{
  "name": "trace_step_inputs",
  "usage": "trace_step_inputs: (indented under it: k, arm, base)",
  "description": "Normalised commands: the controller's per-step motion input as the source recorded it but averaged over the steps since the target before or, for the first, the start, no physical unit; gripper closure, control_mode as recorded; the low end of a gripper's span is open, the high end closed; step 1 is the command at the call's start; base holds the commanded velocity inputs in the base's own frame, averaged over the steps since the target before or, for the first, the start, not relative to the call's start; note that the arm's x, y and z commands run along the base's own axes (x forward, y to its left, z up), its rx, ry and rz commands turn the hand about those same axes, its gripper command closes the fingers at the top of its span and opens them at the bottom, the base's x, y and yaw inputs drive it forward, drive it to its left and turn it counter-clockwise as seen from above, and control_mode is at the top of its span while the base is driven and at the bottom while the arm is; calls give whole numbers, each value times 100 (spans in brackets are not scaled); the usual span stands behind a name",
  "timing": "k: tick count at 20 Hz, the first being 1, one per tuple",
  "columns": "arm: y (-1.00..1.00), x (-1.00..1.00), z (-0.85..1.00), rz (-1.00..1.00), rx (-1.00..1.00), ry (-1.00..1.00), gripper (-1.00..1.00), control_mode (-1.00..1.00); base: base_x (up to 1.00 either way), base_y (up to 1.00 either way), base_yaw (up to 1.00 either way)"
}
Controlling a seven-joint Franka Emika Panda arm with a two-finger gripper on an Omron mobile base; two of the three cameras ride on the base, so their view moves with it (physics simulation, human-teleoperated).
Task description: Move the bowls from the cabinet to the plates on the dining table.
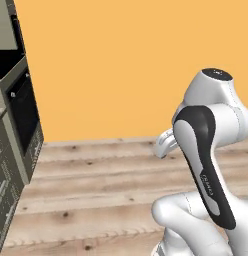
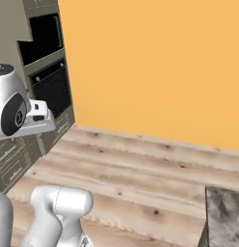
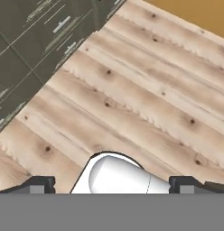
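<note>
Gripper (image 3: pixel 111 184) jaws stood wide apart, empty, aimed down at plank floor (image 3: pixel 145 103). Arm tucked, likely for driving. Dining desk corner (image 2: pixel 225 212) near right. Bowls unseen.

A pale wooden plank floor (image 3: pixel 145 103) is spreading out below the gripper (image 3: pixel 111 182), its knotted boards running up to an orange wall (image 1: pixel 121 65) ahead. Nothing is lying on the boards that are showing. To the gripper's left, dark grey-green drawer fronts (image 3: pixel 37 49) are standing on the floor, meeting it along a straight edge. Off to the gripper's right, a corner of the speckled stone table (image 2: pixel 225 214) is standing over the planks, its visible patch bare.
</note>
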Motion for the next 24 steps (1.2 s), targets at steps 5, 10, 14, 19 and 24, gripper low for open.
trace_step_inputs:
  k: [5,10,14,19,24]
  arm:
    - [0,0,0,0,0,0,-100,100]
    - [0,0,0,0,0,0,-100,100]
    - [0,0,0,0,0,0,-100,100]
    - [0,0,0,0,0,0,-100,100]
    - [0,0,0,0,0,0,-100,100]
  base:
    - [13,-21,43]
    - [62,-28,23]
    - [98,-29,12]
    - [99,-23,6]
    - [100,-26,11]
